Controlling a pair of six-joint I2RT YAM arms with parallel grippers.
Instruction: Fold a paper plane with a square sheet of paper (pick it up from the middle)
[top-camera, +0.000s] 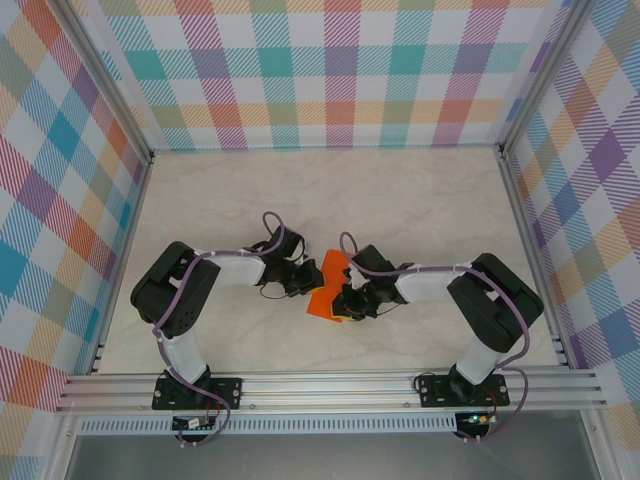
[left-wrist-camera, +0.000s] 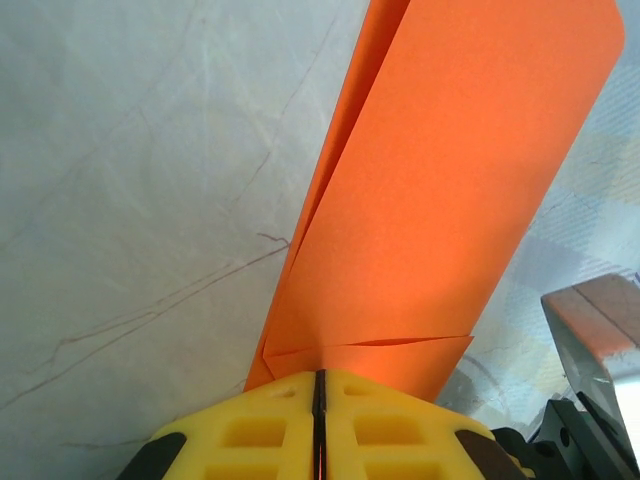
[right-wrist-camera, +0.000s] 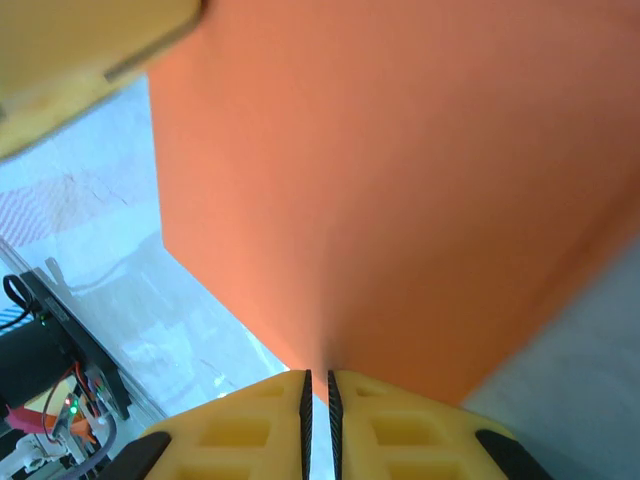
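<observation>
**A:** Overhead first. Where's the paper?

**B:** The square sheet of paper (top-camera: 326, 298), bright orange, is at the middle of the pale marbled counter (top-camera: 420, 200), between the two arms. Both arms bend inward and meet at it. The left gripper (top-camera: 303, 287) is on its left side and the right gripper (top-camera: 347, 303) on its right, both hard against it.

**A:** Flat or folded?

**B:** Folded. The left wrist view shows a long, narrow shape. Layers overlap along its left edge, and a crease runs across it just above the yellow fingers (left-wrist-camera: 250, 430). It rises away from the gripper with the counter behind it. I can't tell whether any edge touches the counter.

**A:** Left gripper's state?

**B:** Clamped on the paper. The fingers meet in a single dark seam, and the end of the orange sheet runs into it.

**A:** And the right?

**B:** Less clear. In its wrist view the yellow fingers (right-wrist-camera: 400, 430) stand a thin slit apart, with light showing through. The paper's near edge comes down to the mouth of that slit. I can't tell whether it is pinched or only lying between the tips.

**A:** Surroundings?

**B:** Plaid walls (top-camera: 340, 70) on three sides, and an aluminium rail (top-camera: 330, 385) along the near edge carrying the arm bases
</observation>
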